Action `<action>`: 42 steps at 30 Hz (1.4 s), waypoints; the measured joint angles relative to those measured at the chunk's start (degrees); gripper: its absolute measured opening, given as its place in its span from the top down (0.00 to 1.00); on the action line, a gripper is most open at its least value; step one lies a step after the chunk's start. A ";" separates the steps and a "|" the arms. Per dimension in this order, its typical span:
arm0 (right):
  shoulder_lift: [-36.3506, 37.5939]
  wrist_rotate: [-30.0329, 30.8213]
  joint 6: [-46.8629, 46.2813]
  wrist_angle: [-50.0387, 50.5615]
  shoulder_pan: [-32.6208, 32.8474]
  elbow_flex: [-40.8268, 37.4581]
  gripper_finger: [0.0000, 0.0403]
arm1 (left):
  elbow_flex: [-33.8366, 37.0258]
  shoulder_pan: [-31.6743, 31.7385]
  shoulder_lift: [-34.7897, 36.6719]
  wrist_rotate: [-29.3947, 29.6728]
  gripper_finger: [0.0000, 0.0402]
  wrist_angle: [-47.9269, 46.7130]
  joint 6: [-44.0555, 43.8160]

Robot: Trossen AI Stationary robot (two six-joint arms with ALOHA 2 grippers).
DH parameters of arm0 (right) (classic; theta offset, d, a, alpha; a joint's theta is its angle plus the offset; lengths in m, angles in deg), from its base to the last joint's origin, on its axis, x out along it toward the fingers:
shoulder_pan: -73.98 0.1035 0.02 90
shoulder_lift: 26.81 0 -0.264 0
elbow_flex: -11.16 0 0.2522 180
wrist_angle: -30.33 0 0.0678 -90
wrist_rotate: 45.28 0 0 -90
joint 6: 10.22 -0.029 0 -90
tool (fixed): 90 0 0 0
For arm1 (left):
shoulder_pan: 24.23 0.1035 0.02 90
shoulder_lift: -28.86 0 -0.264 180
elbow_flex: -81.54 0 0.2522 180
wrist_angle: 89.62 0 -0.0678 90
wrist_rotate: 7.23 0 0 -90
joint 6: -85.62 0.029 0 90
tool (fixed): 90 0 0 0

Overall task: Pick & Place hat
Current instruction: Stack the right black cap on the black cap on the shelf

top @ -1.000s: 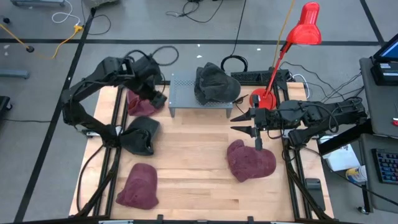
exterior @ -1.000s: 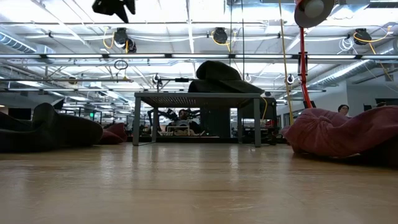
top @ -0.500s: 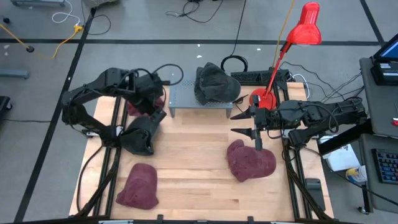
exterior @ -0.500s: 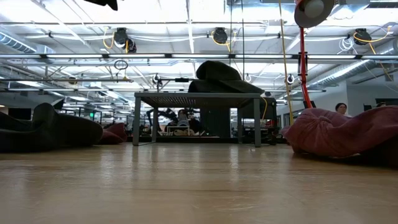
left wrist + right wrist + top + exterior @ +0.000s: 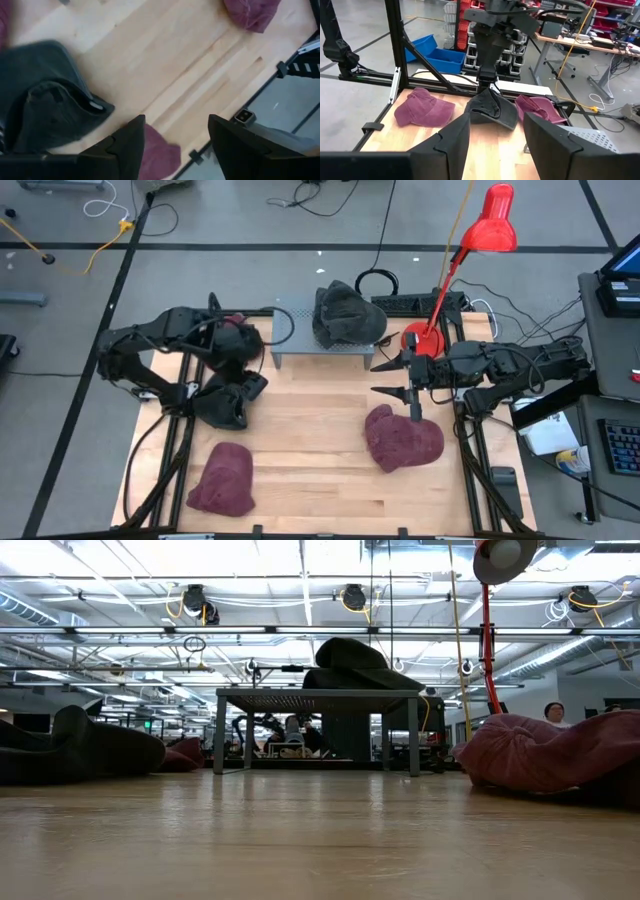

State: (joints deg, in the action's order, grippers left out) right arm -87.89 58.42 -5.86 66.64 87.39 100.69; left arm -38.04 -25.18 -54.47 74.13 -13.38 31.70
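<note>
Pale wooden boards make up the worktop [image 5: 310, 450], framed by dark rails, with grey floor and cables around it.

At its left edge, toward the back, the left gripper [image 5: 255, 385] hangs over a dark grey hat [image 5: 228, 402]. Its fingers [image 5: 131, 142] stand wide apart with nothing between them, and the wrist view shows that same hat crumpled just beside them. A maroon hat [image 5: 222, 480] lies in the front left corner, and a scrap of another maroon hat [image 5: 237, 321] peeps out behind the arm.

At the back edge in the middle stands a small grey perforated stand [image 5: 300, 328] with a second dark hat [image 5: 348, 315] already heaped on it. So the step in hand looks like the approach to the next pick, the dark grey hat being the likely target.

Right of centre lies a further maroon hat [image 5: 402, 437]; the right gripper [image 5: 385, 378] hovers behind it, fingers spread and empty, waiting. A red lamp [image 5: 470, 255] rises at the back right corner.

Next, I judge, the left gripper must drop onto the hat's cloth, pinch a fold, then lift toward the stand.
</note>
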 joint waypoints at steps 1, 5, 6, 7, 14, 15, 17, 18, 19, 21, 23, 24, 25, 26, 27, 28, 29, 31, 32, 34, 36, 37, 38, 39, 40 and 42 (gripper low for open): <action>0.00 0.01 0.01 0.00 -0.29 0.00 0.55 | 0.00 -0.76 0.00 0.00 0.44 0.00 -1.26; 0.00 0.10 -0.26 0.00 -2.05 0.00 0.55 | 0.00 -3.60 0.00 0.12 0.44 -0.02 -6.84; 0.00 0.12 -0.49 0.00 -2.78 0.00 0.55 | 0.00 -4.29 0.00 0.60 0.44 0.00 -8.22; 0.00 0.08 -0.62 0.00 -3.43 0.00 0.55 | 0.00 -4.94 0.00 1.12 0.44 -0.02 -9.48; -0.02 -0.01 -0.54 0.00 -6.90 0.00 0.55 | 0.00 -8.77 0.00 5.89 0.44 -0.02 -16.67; -0.02 -0.01 -0.50 0.00 -7.34 0.00 0.55 | 0.00 -9.18 0.00 7.38 0.44 -0.02 -17.51; -0.02 -0.05 -0.31 0.02 -8.17 0.00 0.55 | 0.00 -9.76 0.00 10.05 0.44 0.00 -19.44; -0.02 -0.22 0.00 0.02 -8.53 0.00 0.55 | 0.00 -9.85 0.00 11.05 0.44 -0.02 -20.37; -0.02 -0.25 0.55 0.02 -8.82 0.00 0.55 | 0.00 -9.92 0.00 11.78 0.44 -0.02 -21.52; -0.02 -0.25 1.95 0.02 -9.25 0.00 0.55 | 0.13 -9.97 0.00 12.61 0.44 0.02 -23.09; -0.02 -0.26 3.32 0.04 -9.55 0.00 0.55 | 1.32 -9.97 0.02 13.57 0.44 0.04 -23.17; -0.02 -0.27 3.96 0.05 -9.68 0.00 0.55 | 2.37 -9.97 0.02 13.80 0.44 0.00 -23.37; -0.02 -0.27 4.43 0.07 -9.75 0.00 0.55 | 3.59 -9.97 0.02 13.83 0.44 0.02 -23.92; -0.02 -0.27 4.90 0.06 -9.75 0.00 0.55 | 4.81 -9.95 -0.02 13.79 0.44 0.00 -24.41; -0.02 -0.27 5.46 0.07 -9.75 0.00 0.55 | 5.96 -9.91 -0.07 13.64 0.44 -0.02 -24.53; -0.02 -0.28 6.08 0.07 -9.75 0.00 0.55 | 6.96 -9.91 -0.07 13.34 0.44 -0.01 -24.51; -0.02 -0.29 6.78 0.07 -9.75 0.00 0.55 | 7.83 -9.91 -0.07 13.11 0.44 0.00 -24.53; -0.02 -0.29 7.89 0.07 -9.75 0.00 0.55 | 9.50 -9.91 -0.07 12.91 0.44 -0.02 -24.64; -0.02 -0.29 8.36 0.07 -9.75 0.00 0.55 | 10.29 -9.91 -0.07 12.92 0.44 -0.02 -24.69; -0.02 -0.29 8.77 0.07 -9.75 0.00 0.55 | 11.78 -9.89 -0.07 13.02 0.44 -0.02 -25.19; -0.02 -0.29 8.77 0.09 -9.75 0.00 0.55 | 13.43 -9.87 -0.02 13.17 0.44 0.01 -25.88; -0.02 -0.29 8.77 0.09 -9.75 0.00 0.55 | 14.31 -9.84 -0.02 13.18 0.44 0.00 -26.20; -0.02 -0.29 8.78 0.12 -9.75 0.00 0.55 | 15.11 -9.84 -0.04 13.19 0.44 -0.07 -26.35; -0.02 -0.29 8.78 0.16 -9.75 -0.01 0.55 | 15.79 -9.84 -0.04 13.27 0.44 -0.08 -26.41; -0.02 -0.29 8.79 0.24 -9.75 0.00 0.55 | 16.49 -9.84 -0.04 13.50 0.44 -0.04 -26.41; -0.02 -0.29 8.79 0.60 -9.75 0.00 0.55 | 18.28 -9.84 0.02 13.70 0.44 0.07 -26.60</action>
State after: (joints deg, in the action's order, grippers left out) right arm -87.91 58.13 2.93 67.24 77.64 100.69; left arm -19.76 -35.02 -54.45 87.83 -13.32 5.10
